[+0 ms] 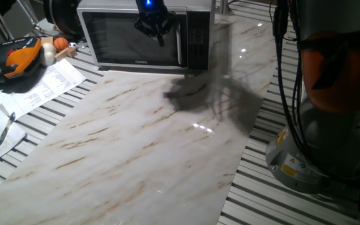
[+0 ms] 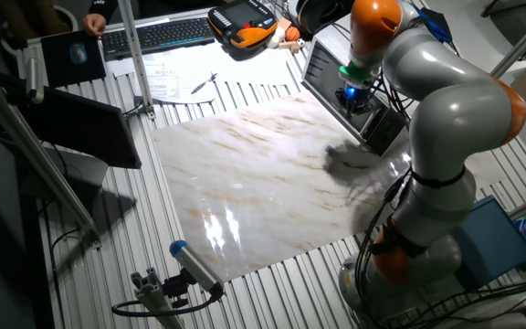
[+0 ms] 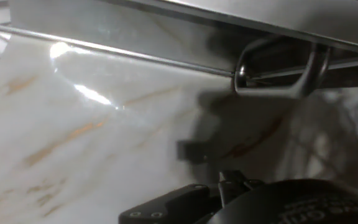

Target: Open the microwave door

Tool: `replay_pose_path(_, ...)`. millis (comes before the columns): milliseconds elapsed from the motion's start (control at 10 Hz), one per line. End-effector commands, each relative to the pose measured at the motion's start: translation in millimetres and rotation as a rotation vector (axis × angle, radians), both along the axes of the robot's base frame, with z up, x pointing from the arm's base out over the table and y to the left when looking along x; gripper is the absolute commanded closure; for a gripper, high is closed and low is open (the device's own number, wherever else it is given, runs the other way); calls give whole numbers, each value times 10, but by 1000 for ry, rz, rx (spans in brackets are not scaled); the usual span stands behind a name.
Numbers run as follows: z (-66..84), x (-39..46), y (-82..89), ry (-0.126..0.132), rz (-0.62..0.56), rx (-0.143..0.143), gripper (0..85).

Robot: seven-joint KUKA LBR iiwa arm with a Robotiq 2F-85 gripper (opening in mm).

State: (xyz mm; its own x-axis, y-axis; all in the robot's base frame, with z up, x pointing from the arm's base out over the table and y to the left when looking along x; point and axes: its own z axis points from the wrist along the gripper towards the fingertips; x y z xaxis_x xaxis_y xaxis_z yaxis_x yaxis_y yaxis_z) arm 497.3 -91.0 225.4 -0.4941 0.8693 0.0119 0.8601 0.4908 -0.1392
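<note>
**Closing in on the handle, door still shut**

Going left to right in one of the two fixed views: the silver and black boxy microwave sits at the far edge of the pale marble-patterned tabletop. Its wide silver-framed door with the dark glass window lies flush with the front, so I judge the opening has not begun. My black two-finger gripper hangs in front of the upper right part of that window, just left of the vertical silver bar handle, and beyond the handle is the dark keypad panel.

From my hand view the handle's curved lower end shows up and to the right, apart from my fingers. My fingers are pinched nearly shut, and nothing appears to be held.

I judge this the approach step. The next move calls for shifting right to bring the fingers around or behind the bar, then pulling outward along the door's swing.
</note>
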Motion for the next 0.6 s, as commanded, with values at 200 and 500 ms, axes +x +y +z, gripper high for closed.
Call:
replay_pose_path(200,-28,-41,-145,-34,-21,-31,510)
replay_pose_path(500,-61,-74,-293,-74,-35,-106,510)
